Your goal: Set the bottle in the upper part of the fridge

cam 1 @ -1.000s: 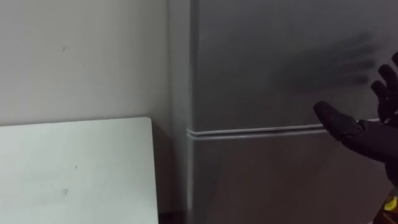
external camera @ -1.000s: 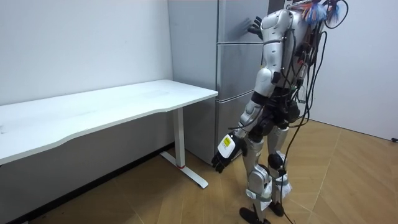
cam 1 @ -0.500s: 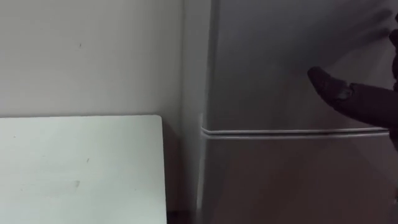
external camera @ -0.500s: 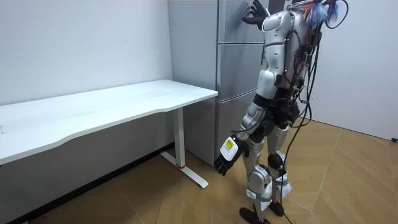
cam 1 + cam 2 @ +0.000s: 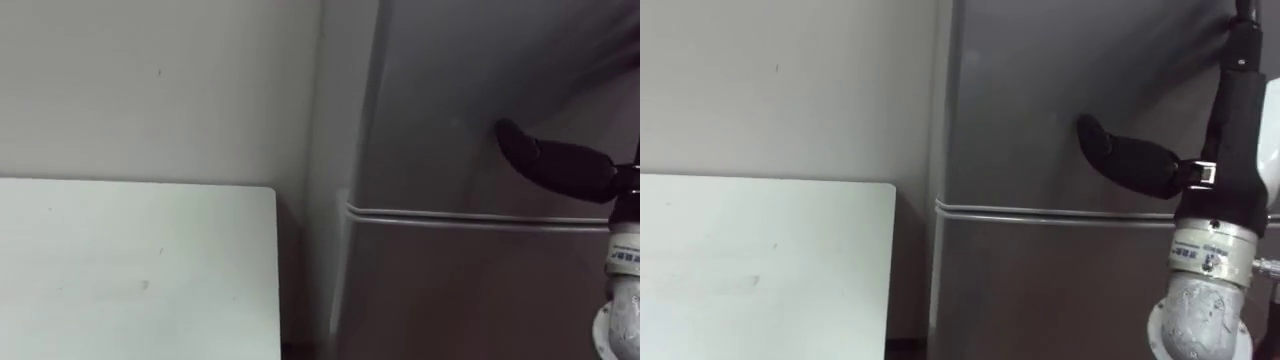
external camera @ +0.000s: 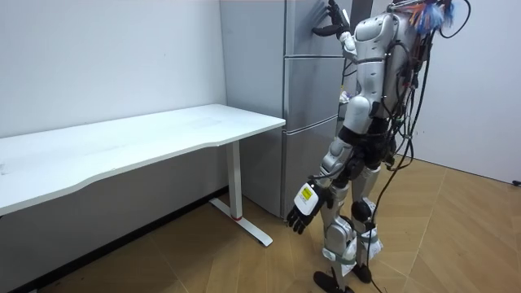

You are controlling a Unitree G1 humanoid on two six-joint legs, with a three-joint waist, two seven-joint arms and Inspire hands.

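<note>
In the eye views, a pale wall (image 5: pixel 150 90) is filling the upper left of the frame. The white counter (image 5: pixel 130 270) is lying below it in the lower left, its right edge stopping just short of the grey fridge (image 5: pixel 345 120). A bright seam (image 5: pixel 450 215) is running across the middle of the frame and dividing the upper fridge door (image 5: pixel 450 90) from the lower door (image 5: pixel 450 300). Both doors are sitting closed.

At the right of the frame, the right hand (image 5: pixel 1150 165) is reaching up in front of the upper fridge door, just above the seam. Its thumb is sticking out toward the left, and its fingers (image 5: pixel 1244 35) are running straight up into the upper right corner. The hand is released and grasping nothing. I cannot tell whether it is pressing on the door or only hovering at it.

In the room view, the counter is stretching across the left and centre. The fridge is rising behind its far end at the top centre. The robot is standing upright on the wooden floor (image 6: pixel 456 236) right of centre, facing the fridge with its right arm raised to the top door. The left hand (image 6: pixel 303 213) is hanging low beside its leg at lower centre, with relaxed fingers around nothing.

I cannot tell where the bottle is.
</note>
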